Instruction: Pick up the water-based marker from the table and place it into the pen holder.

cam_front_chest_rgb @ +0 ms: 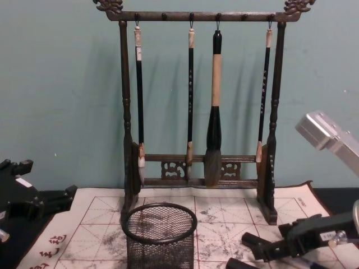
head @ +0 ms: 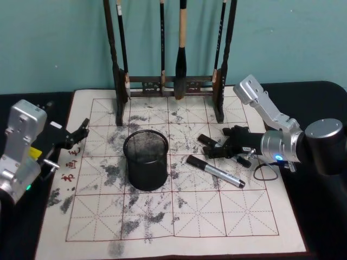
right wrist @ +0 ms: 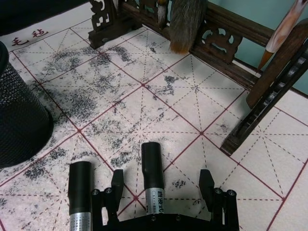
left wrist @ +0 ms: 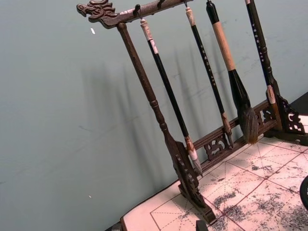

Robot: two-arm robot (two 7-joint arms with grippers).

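Observation:
The black wire-mesh pen holder (head: 145,160) stands upright in the middle of the ink-stained mat (head: 179,227); it is also in the chest view (cam_front_chest_rgb: 160,235). A water-based marker (right wrist: 152,159) with a black cap lies flat on the mat between the fingers of my right gripper (right wrist: 161,182), which is open and low over it, to the right of the holder (head: 211,146). A second marker (head: 216,171), silver with a black cap, lies just on the near side of that gripper (right wrist: 79,190). My left gripper (head: 81,130) is open at the mat's left edge, holding nothing.
A tall dark wooden brush rack (head: 168,86) with several hanging brushes stands along the mat's far edge, close behind the right gripper (right wrist: 269,86). A black cable loop (head: 264,172) lies by the right arm. Open mat stretches along the near side.

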